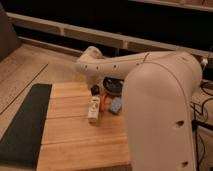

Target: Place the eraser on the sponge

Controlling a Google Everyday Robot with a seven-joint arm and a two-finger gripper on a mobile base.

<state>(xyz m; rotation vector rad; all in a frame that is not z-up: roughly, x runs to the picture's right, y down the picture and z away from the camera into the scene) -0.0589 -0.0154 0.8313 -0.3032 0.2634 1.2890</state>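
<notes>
- The light wooden slatted worktop (pixel 75 145) fills the lower middle of the view, and all the small things sit in its far half.
- A large white robot arm (pixel 160 100) rises from 5 o'clock, bends at a rounded joint near 2 o'clock of the worktop, and turns down towards the cluster of things.
- The dark pincer (pixel 95 90) hangs at the end of that arm, well above the worktop, at 12 o'clock of the bottle and just beside its top.
- The pincer is shut, but I cannot tell whether it is holding something thin; it shows only as a small dark shape.
- The small blue rectangular sponge (pixel 116 105) lies flat on the worktop at 3 o'clock of the bottle, close to the edge of the arm's bulky white shell.
- Nothing can be seen resting on the sponge's top face.
- Where the small flat black eraser lies cannot be told.
- A white bottle (pixel 93 107) stands upright on the worktop.
- A slim orange-red stick (pixel 102 104) lies between the bottle and the sponge.
- A dark round bowl (pixel 112 85) stands at 12 o'clock of the sponge, partly covered by the arm.
- A flat black mat (pixel 25 125) lies along the worktop's 9 o'clock side.
- Dark cables (pixel 200 112) trail over the floor at 3 o'clock.
</notes>
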